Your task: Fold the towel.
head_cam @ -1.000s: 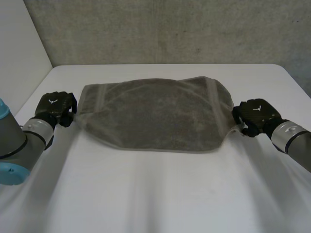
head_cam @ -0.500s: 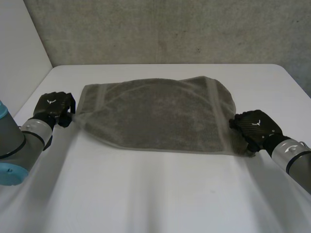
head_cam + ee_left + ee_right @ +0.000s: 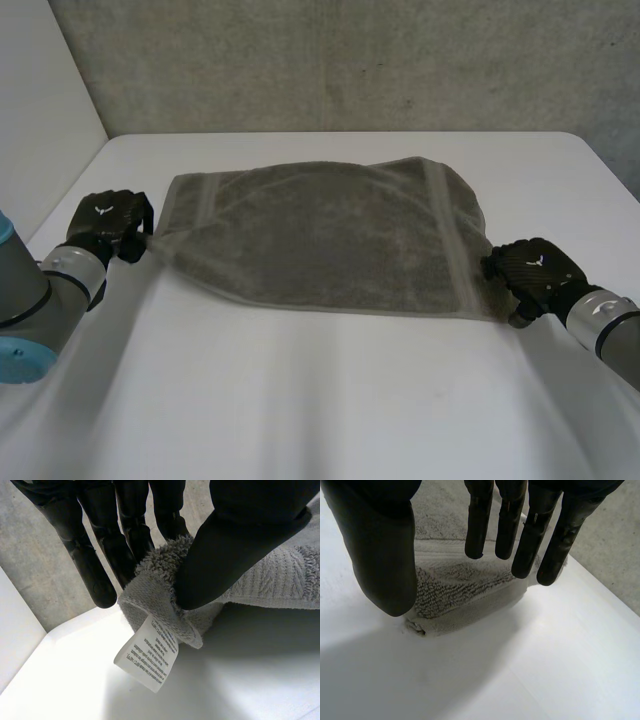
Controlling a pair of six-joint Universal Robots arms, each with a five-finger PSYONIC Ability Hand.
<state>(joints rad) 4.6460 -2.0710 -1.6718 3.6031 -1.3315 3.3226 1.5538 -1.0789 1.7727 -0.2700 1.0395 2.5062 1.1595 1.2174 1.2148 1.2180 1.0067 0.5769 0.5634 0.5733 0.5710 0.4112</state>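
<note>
Head view is showing the grey towel [image 3: 320, 235] lying spread flat on the white table [image 3: 320, 410], with a hand at each near corner. The left hand [image 3: 108, 222] is gripping the near-left corner: in the left wrist view its thumb [image 3: 225, 555] is pressing the bunched terry against the fingers [image 3: 127, 525], and the care label [image 3: 147, 660] is hanging free below the pinch. The right hand [image 3: 530, 275] is holding nothing. In the right wrist view its fingers [image 3: 520, 535] are reaching straight over the near-right corner, with the thumb [image 3: 380, 555] standing apart, possibly just clear of the cloth. That corner is probably needing a pinch as deep as the left one, hem included, before both hands are lifting together and carrying the near edge evenly toward the far edge.
</note>
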